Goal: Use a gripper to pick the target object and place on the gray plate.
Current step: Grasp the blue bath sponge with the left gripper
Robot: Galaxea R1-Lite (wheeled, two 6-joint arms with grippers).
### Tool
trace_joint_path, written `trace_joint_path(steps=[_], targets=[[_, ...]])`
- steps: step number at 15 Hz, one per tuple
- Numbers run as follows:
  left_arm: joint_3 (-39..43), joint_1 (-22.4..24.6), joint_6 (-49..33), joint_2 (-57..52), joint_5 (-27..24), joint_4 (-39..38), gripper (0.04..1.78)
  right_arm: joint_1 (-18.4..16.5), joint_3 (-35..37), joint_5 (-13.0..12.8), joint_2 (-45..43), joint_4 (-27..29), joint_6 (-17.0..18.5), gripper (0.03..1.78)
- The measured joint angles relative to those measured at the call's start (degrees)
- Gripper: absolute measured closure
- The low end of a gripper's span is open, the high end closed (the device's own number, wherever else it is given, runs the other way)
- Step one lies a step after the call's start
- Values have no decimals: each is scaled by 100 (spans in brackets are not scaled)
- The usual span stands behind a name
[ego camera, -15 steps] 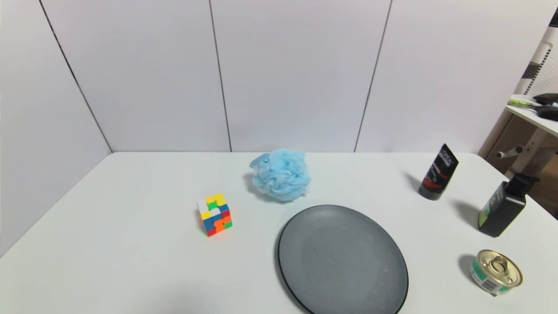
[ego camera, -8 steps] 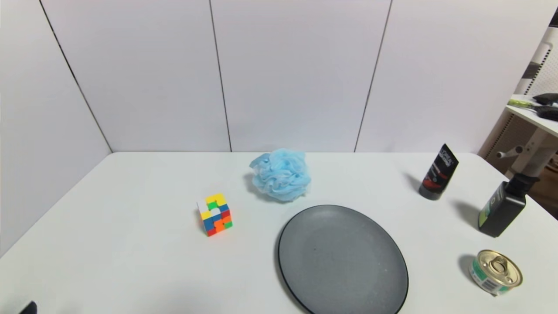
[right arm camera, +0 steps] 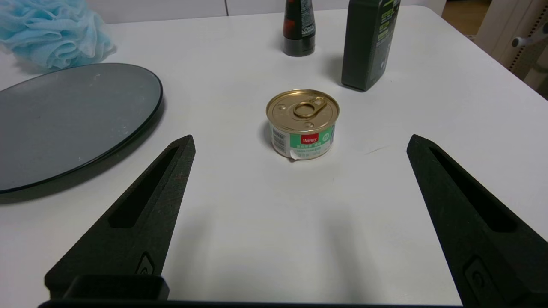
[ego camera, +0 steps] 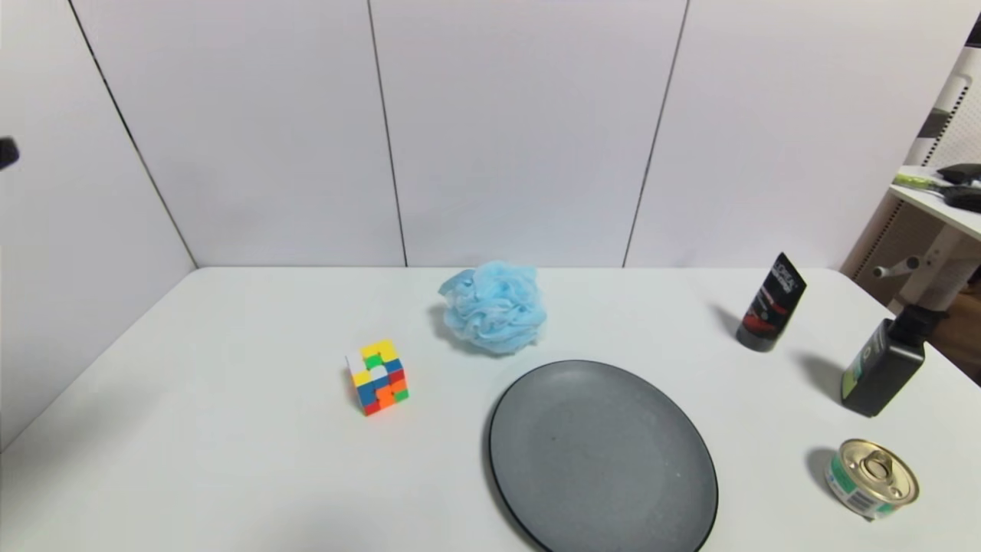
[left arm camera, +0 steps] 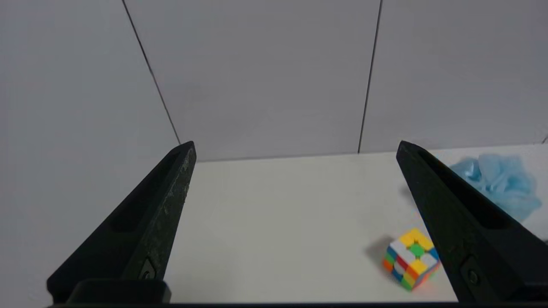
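The light blue bath pouf (ego camera: 494, 307) sits on the white table near the back wall, just behind the gray plate (ego camera: 603, 458). It also shows in the left wrist view (left arm camera: 501, 182) and the right wrist view (right arm camera: 51, 32). My left gripper (left arm camera: 295, 147) is open and empty, raised over the table's left side, with only a black tip (ego camera: 8, 152) at the head view's left edge. My right gripper (right arm camera: 299, 143) is open and empty, low over the table's front right, facing a small can. The plate (right arm camera: 72, 115) is empty.
A multicoloured puzzle cube (ego camera: 378, 376) stands left of the plate. On the right stand a black tube (ego camera: 770, 303), a dark bottle (ego camera: 881, 372) and a gold-lidded can (ego camera: 871, 478). White walls close the back and left. A side table (ego camera: 939, 199) is at far right.
The left arm has risen: a black tip that showed at the head view's bottom left corner half a second ago is now high at the left edge. The objects have not moved.
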Motion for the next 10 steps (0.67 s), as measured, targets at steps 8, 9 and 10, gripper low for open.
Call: trace_joint_path(steps=[8, 9, 10], targets=[[-3051, -505, 297, 3226, -2509, 232, 13, 0, 0, 0, 0, 0, -1, 10], [-3305, -638, 313, 3529, -2957, 256, 13, 0, 0, 2, 0, 1, -1, 10], [-3490, -764, 322, 3794, -3385, 260, 13, 0, 0, 0, 0, 0, -1, 10]])
